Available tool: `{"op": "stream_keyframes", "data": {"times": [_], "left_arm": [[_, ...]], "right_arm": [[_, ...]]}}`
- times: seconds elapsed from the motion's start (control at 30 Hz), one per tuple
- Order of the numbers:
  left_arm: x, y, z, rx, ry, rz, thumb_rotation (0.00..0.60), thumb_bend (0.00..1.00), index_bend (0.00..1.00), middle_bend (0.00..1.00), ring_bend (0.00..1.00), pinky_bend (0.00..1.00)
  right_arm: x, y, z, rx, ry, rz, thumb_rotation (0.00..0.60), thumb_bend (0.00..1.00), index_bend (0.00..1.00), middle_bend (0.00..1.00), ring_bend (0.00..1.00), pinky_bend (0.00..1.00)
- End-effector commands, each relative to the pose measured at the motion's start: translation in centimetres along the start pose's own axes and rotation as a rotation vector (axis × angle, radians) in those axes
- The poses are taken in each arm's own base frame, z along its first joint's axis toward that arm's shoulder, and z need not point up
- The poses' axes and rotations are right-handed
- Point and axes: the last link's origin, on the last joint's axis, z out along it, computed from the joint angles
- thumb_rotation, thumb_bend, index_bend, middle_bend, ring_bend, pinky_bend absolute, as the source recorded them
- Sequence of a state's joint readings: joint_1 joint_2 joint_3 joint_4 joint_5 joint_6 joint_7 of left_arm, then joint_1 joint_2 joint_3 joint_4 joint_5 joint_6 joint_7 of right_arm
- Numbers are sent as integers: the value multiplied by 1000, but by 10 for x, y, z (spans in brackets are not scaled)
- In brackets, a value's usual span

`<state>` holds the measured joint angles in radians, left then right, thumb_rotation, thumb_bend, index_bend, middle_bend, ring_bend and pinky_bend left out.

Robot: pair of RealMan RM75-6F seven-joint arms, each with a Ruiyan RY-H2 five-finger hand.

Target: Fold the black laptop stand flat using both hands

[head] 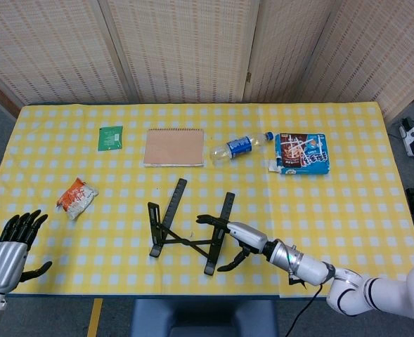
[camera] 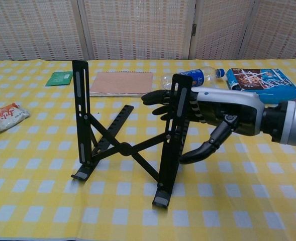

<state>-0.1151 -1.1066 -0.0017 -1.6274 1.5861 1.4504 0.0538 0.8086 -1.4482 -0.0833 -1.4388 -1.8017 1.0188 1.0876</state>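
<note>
The black laptop stand (head: 188, 229) (camera: 121, 148) stands unfolded near the table's front middle, its two rails upright and joined by crossed struts. My right hand (head: 233, 236) (camera: 208, 113) reaches in from the right, with its fingers (camera: 157, 97) laid across the upper part of the right rail. Its thumb (camera: 198, 149) curls below, just right of the rail, and nothing is pinched. My left hand (head: 14, 243) hovers off the table's front left corner, fingers spread and holding nothing. It is outside the chest view.
Behind the stand lie a brown notebook (head: 173, 147) (camera: 121, 83), a water bottle (head: 240, 147) (camera: 195, 76) on its side and a cookie box (head: 302, 154) (camera: 261, 79). A green packet (head: 110, 137) and an orange snack bag (head: 77, 196) (camera: 4, 115) lie on the left.
</note>
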Motion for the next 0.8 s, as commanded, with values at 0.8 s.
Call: {"op": "stream_keyframes", "data": {"times": [0.8], "left_arm": [[-14,2,9,-28,-79,-48,600,195,86,72,54,0]], "right_arm": [[-43,-25,-14,109,-204,415,570,150,0,0,9,0]]}}
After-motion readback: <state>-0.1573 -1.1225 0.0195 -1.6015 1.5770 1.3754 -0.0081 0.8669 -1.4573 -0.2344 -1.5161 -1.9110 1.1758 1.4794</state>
